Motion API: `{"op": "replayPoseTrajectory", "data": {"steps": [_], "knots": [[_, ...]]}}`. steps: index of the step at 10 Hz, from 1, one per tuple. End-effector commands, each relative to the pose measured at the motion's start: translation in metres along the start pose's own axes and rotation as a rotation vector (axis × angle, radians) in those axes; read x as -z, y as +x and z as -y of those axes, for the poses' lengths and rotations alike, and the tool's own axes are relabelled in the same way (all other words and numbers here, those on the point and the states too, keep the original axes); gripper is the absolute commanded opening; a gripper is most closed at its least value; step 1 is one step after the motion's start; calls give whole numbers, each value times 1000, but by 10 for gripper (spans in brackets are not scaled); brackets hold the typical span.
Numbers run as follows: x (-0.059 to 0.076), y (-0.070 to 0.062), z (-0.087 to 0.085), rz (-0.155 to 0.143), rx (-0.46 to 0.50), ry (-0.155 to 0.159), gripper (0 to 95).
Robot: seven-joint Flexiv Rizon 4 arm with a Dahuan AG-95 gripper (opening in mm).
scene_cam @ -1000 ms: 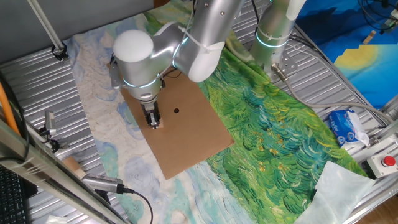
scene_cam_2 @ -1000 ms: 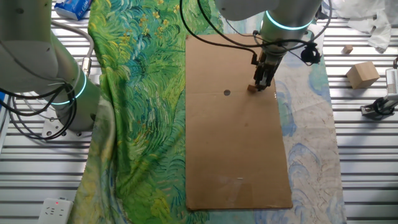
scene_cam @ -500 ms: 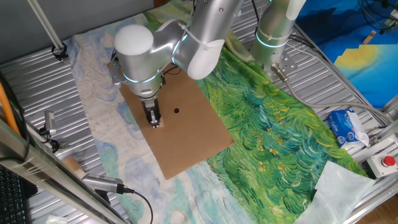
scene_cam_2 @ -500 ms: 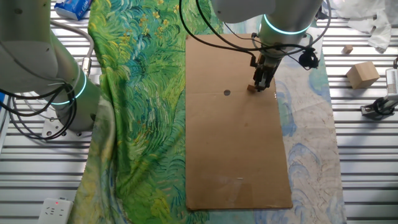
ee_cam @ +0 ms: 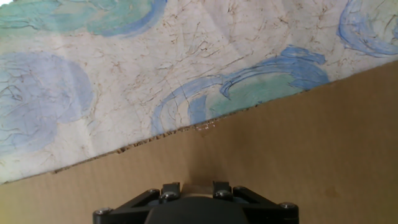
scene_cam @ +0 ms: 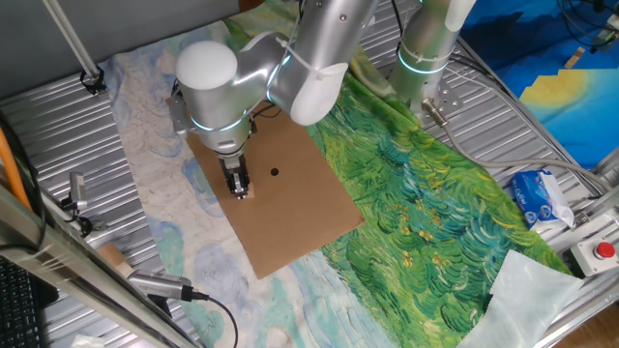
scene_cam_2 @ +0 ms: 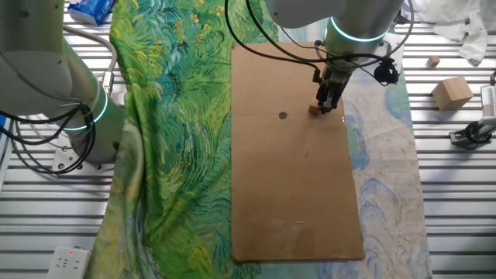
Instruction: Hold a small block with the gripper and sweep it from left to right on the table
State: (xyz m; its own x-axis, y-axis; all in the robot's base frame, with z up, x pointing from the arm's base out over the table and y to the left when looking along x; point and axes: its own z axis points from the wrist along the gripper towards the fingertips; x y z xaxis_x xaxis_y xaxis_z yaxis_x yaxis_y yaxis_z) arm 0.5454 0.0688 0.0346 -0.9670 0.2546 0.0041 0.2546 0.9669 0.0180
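Bare cardboard [scene_cam_2: 294, 178] lies open around my gripper [scene_cam_2: 329, 105]; besides the small wooden block at my fingertips, only a black dot [scene_cam_2: 282, 116] (flat) sits nearby on it.

the silver arm [scene_cam: 290, 58] reached down from above, its white-capped wrist [scene_cam: 208, 68] bent so the cyan ring sat just over the gripper [scene_cam: 238, 186]. the gripper [scene_cam_2: 328, 99] pointed straight down, its narrow black fingers drawn close together. in the hand view the gripper's black fingers [ee_cam: 196, 205] showed, with a small wooden block between their tips.
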Motion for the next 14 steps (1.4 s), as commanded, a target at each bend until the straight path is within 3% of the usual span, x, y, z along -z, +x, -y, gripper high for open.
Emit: {"op": "replayPoseTrajectory", "data": {"steps": [1, 13, 14], "knots": [[0, 0, 0, 0, 0, 1, 0], [0, 0, 0, -1, 3, 13, 0], [0, 0, 0, 0, 3, 13, 380]]}}
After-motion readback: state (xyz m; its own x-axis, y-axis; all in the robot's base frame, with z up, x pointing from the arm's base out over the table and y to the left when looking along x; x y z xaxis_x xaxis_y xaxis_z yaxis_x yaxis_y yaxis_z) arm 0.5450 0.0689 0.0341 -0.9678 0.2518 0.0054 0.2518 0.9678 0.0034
